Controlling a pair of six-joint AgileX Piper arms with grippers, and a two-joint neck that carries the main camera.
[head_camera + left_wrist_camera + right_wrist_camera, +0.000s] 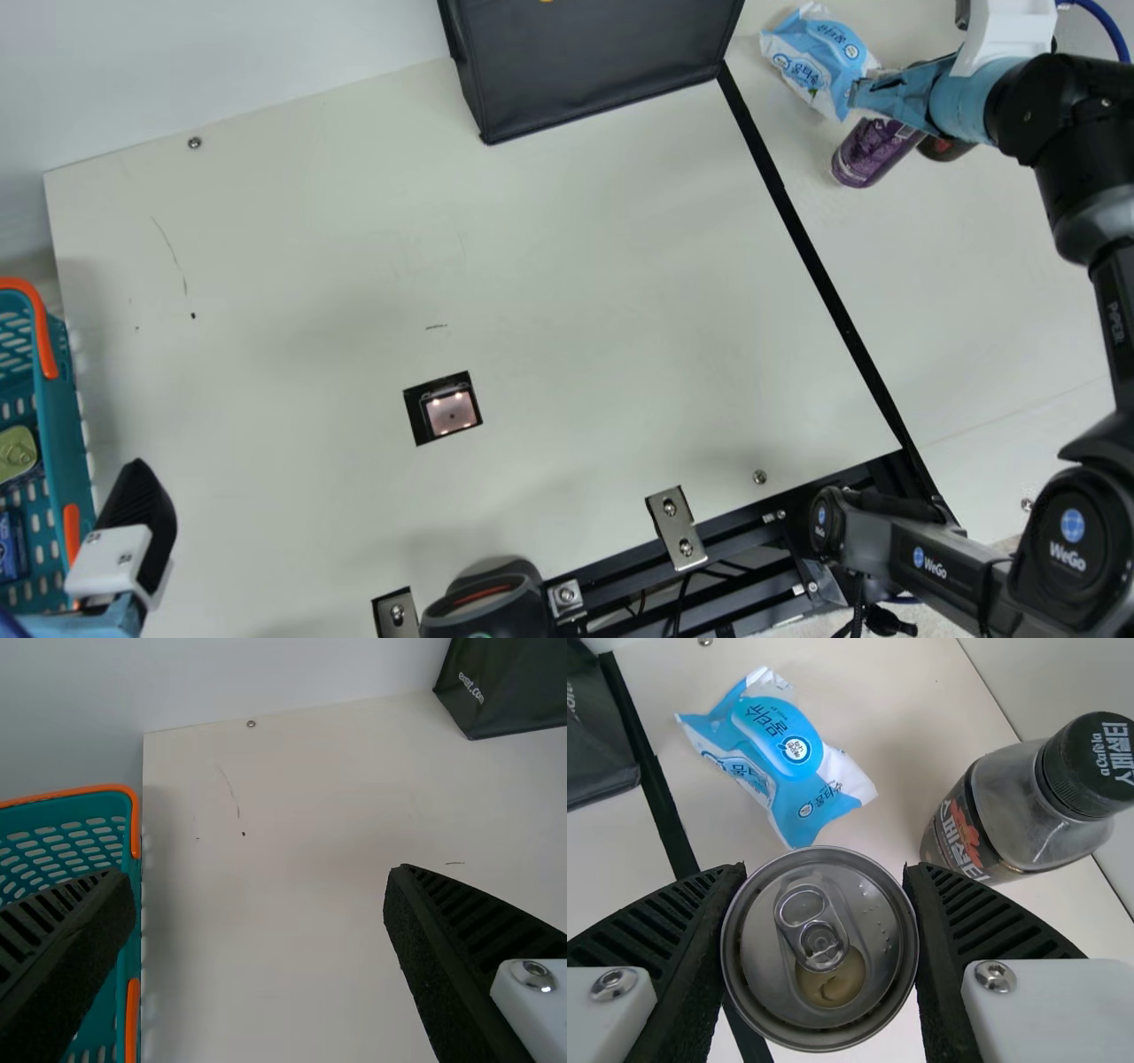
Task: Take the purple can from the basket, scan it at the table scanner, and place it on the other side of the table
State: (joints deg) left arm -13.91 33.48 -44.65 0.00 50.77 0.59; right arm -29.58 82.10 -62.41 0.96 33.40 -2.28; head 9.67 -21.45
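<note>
Right gripper (912, 96): clamped on the purple can (873, 152), a finger touching each side. Can location: beyond the black strip (819, 257), on the opposite side from the table scanner (450, 414), near the blue-and-white tissue pack (819, 58). Ring-pull lid (819, 948) faces my right wrist camera; in the main view my gripper covers the can's upper part. Whether its base touches the table (567, 266), I cannot tell.

Dark-capped bottle (1010, 806): near the can, mostly hidden behind my right arm in the main view, plainer in the right wrist view.

Left gripper (137, 486): beside the teal basket (64, 399); left wrist view gives my fingers wide apart. Basket cut off by the main view's left edge. Inside: a tin with a greenish lid (16, 452) and a blue package (11, 545), both partly cropped, contents unclear.

Also cropped: black fabric box (602, 66), top edge; dark rounded device (487, 607), bottom edge.
</note>
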